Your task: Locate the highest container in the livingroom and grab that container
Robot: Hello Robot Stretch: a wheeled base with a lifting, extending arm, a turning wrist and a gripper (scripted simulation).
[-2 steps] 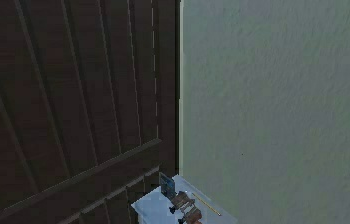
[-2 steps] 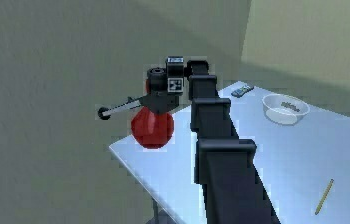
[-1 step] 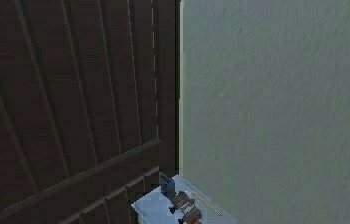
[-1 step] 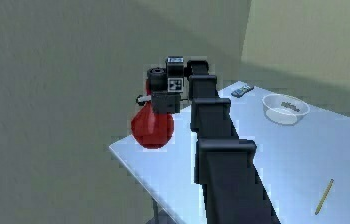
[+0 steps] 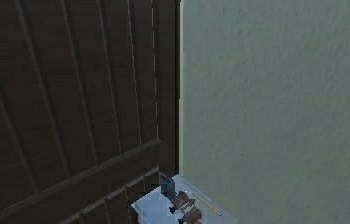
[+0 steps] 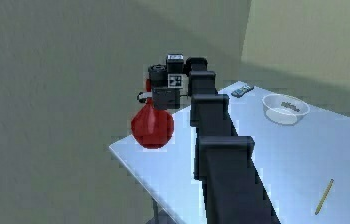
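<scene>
Grasping is judged in hand at the round red glossy flask point(image 6: 153, 128) by the claw point(image 6: 151, 95), whose hold cannot be told; lifting is called for next.

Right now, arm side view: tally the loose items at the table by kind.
red round vessel: 1
white bowl: 1
pencil: 1
small dark flat object: 1
Total: 4

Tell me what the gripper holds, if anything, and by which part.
Cannot tell. The neck of the red vase is at the gripper, but its base overlaps the table.
</scene>
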